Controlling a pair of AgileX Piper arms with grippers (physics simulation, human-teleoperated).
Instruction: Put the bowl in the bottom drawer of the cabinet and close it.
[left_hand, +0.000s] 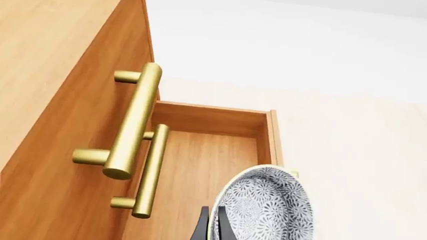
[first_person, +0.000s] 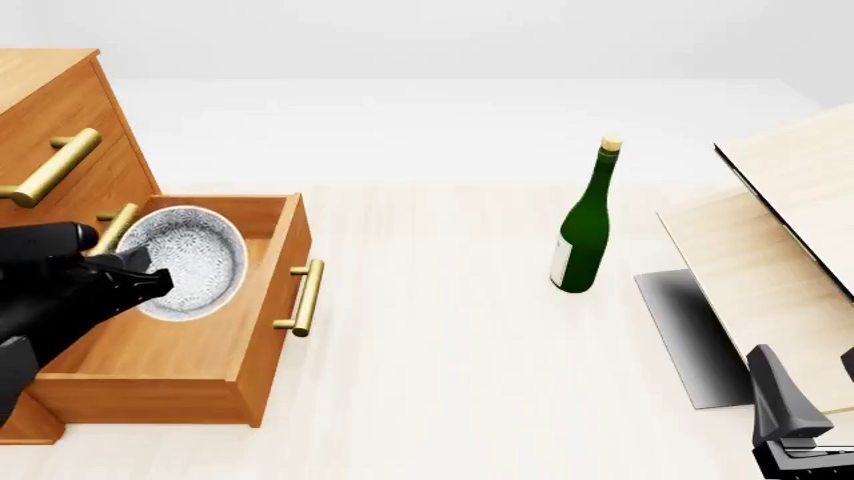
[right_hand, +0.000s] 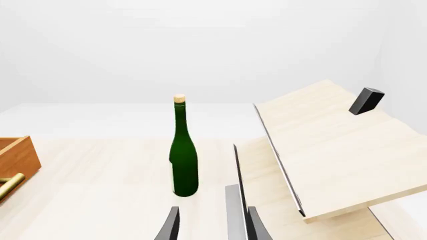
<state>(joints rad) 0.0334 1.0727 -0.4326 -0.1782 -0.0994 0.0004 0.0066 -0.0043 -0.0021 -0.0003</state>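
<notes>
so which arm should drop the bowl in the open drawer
Left. Its gripper already holds the speckled white bowl by the rim, over the open orange-brown wooden bottom drawer. The right gripper is empty, far off near the green wine bottle.

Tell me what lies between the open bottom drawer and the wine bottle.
Nothing: the front view shows only bare table between the bottom drawer and wine bottle.

bright, even light; sharp renders, faint shadows.

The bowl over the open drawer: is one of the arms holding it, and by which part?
Yes. The left gripper pinches the bowl by its rim, tilted on edge above the bottom drawer. The right gripper holds nothing.
</notes>
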